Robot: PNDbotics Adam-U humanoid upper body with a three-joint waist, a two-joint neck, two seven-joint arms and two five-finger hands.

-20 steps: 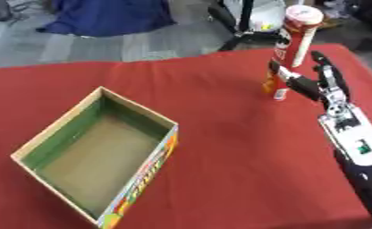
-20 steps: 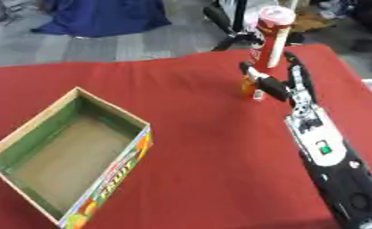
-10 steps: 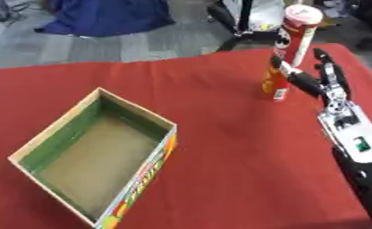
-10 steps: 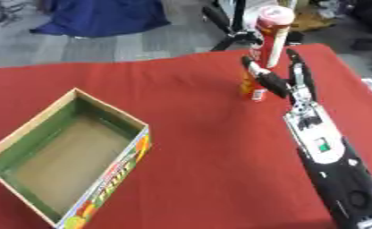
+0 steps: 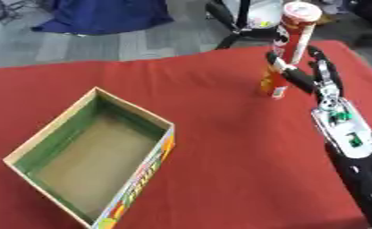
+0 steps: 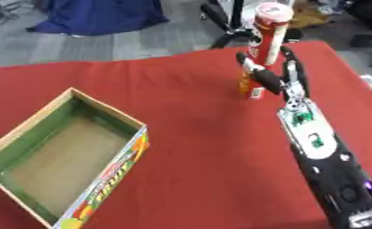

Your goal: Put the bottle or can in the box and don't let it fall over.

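Tall and red, the can [image 5: 287, 49] stands upright on the red tablecloth [image 5: 220, 134] near the table's far right side, its pale lid uppermost (the print on its side is too blurred to read). Robot's right hand [image 5: 310, 76] reaches up from the lower right and meets the can at its lower half: the thumb [image 5: 287, 74] lies across the front of the can, and the other fingers [image 5: 323, 67] stand up on the right, so the hand is open, not closed around it, and contact is hard to confirm. Well apart, at the lower left, sits the open cardboard box [image 5: 134, 176], green inside its walls, brown on the floor, with bright printing along its outer right side. It holds nothing visible.
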